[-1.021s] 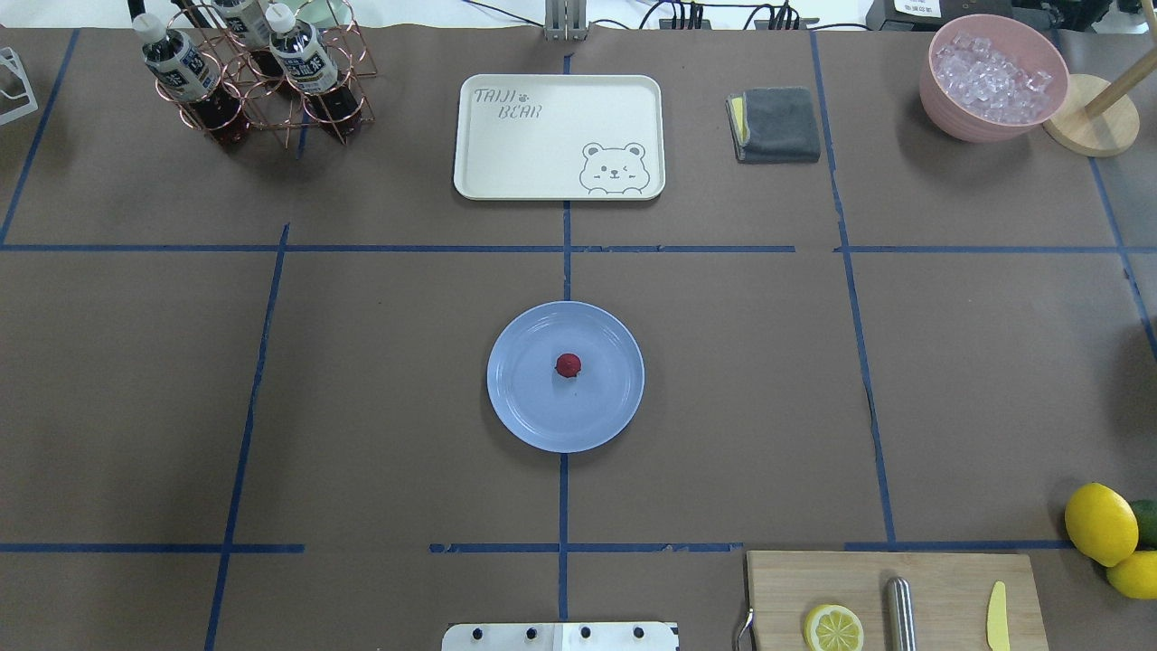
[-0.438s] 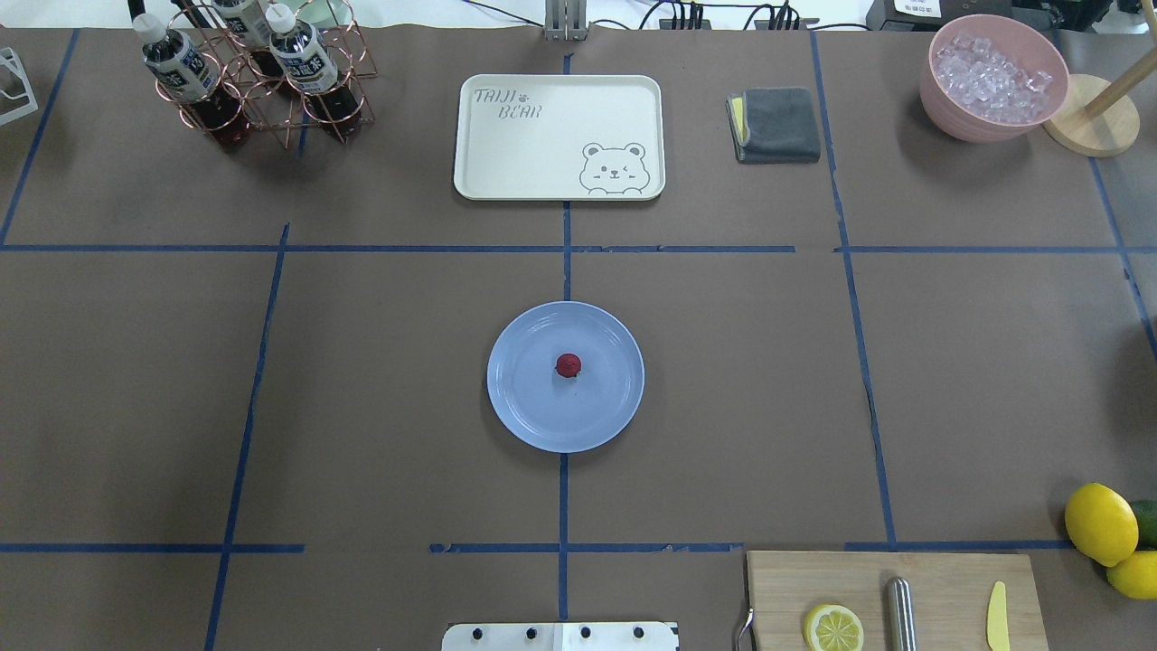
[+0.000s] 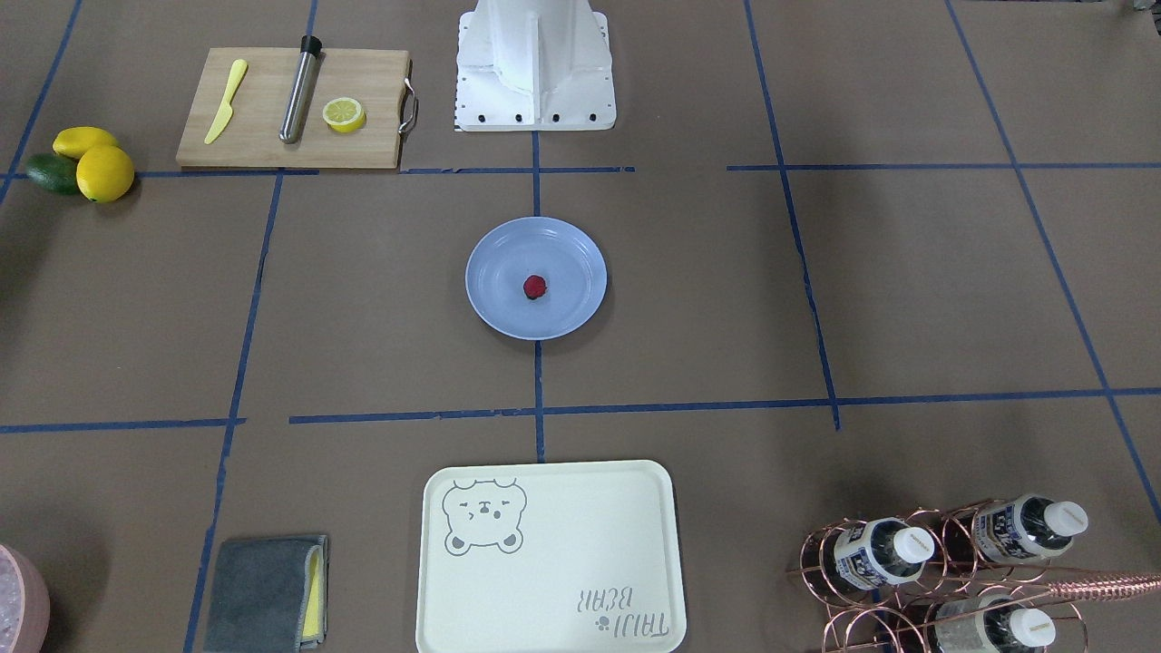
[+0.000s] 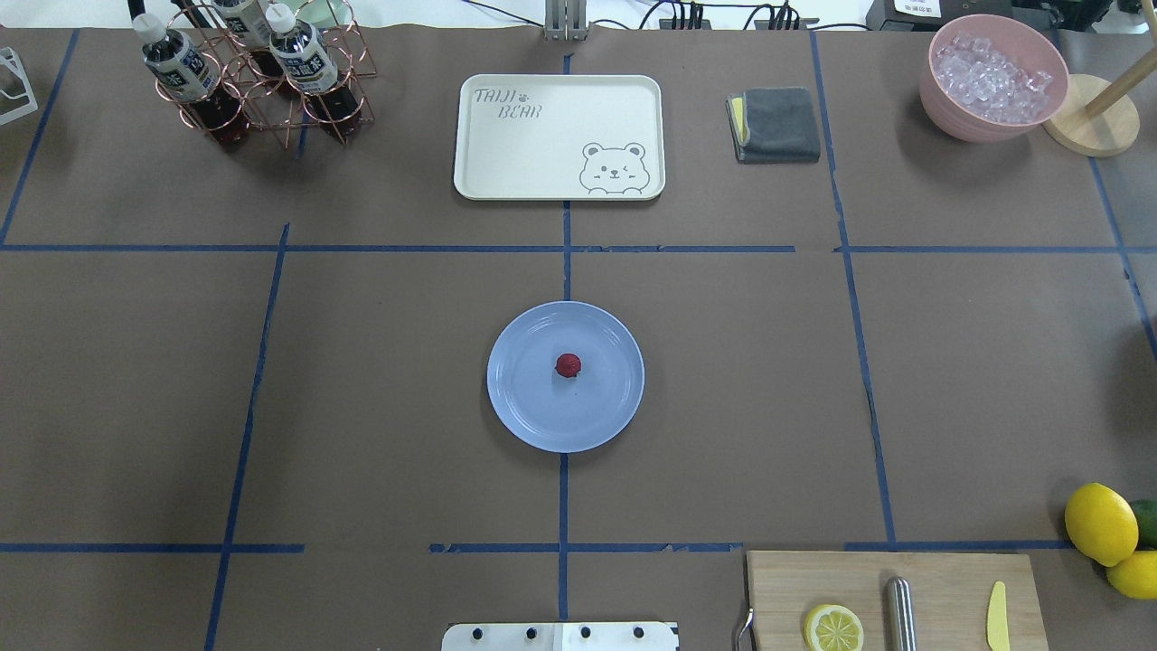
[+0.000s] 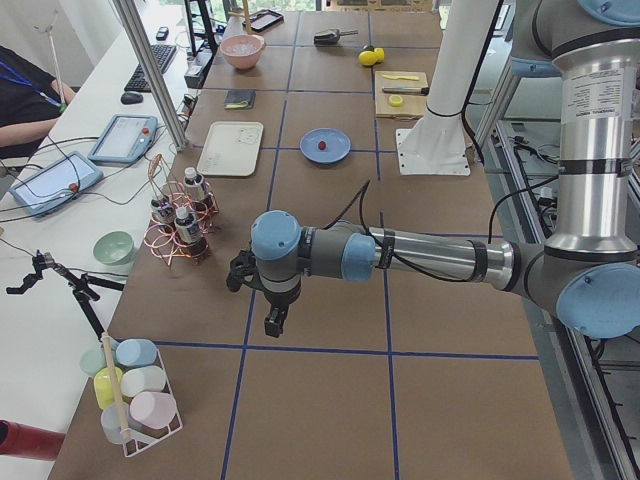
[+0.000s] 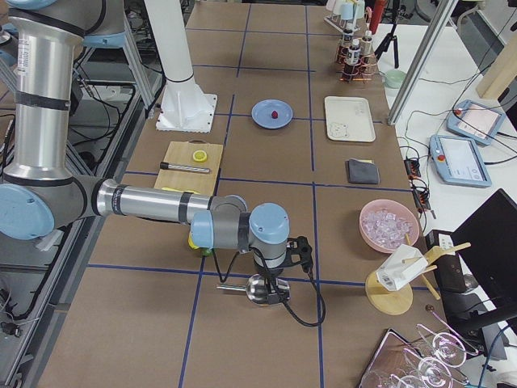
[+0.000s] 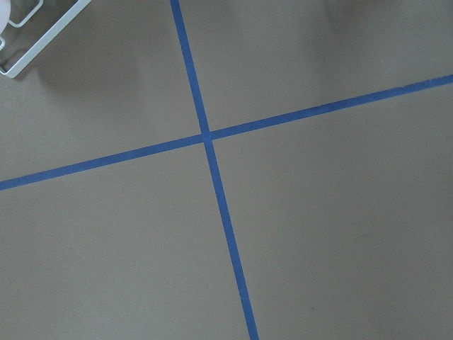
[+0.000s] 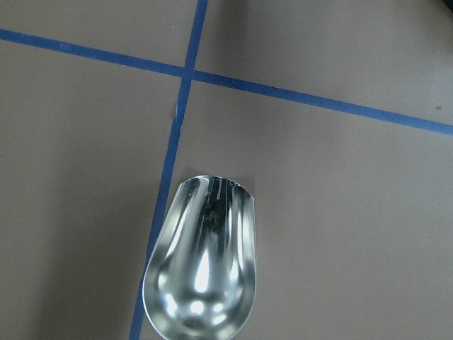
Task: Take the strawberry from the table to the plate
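The small dark-red strawberry (image 4: 568, 365) (image 3: 535, 287) lies near the middle of the round light-blue plate (image 4: 524, 407) (image 3: 494, 272), which rests on the brown table (image 4: 380, 380) at its centre. Both arms are far from it, out at the table's two ends. My left gripper (image 5: 274, 322) hangs over bare table in the exterior left view. In the exterior right view my right gripper (image 6: 273, 289) hangs just above a metal scoop (image 8: 202, 269). From these side views I cannot tell whether either gripper is open or shut.
A cream bear tray (image 4: 559, 136), grey cloth (image 4: 776, 125), pink bowl of ice (image 4: 992, 77) and bottle rack (image 4: 258, 77) line the far edge. A cutting board (image 4: 890, 601) with lemon half, and lemons (image 4: 1101, 524), sit near right.
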{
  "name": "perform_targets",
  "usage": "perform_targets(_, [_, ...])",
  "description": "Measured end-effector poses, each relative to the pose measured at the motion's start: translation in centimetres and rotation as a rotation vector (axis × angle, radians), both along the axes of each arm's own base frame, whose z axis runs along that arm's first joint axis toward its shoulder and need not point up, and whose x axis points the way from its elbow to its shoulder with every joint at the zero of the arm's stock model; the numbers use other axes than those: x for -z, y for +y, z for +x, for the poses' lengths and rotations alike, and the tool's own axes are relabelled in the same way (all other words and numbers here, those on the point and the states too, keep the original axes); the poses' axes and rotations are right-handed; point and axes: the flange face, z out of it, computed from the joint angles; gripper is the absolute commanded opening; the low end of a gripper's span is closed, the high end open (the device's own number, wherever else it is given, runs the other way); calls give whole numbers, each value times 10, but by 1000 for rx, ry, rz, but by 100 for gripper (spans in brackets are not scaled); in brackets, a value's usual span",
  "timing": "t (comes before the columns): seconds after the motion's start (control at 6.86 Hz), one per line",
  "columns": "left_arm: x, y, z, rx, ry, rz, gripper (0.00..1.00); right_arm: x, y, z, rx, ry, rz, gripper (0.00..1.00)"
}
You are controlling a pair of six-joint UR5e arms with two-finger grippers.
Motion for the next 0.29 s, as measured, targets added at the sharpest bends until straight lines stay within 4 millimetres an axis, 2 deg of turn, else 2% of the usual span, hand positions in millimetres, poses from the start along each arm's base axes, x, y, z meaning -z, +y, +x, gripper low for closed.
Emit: perform_targets(0.29, [-2, 0, 0, 0, 0, -4, 100, 0, 0, 0, 0, -1, -1, 100])
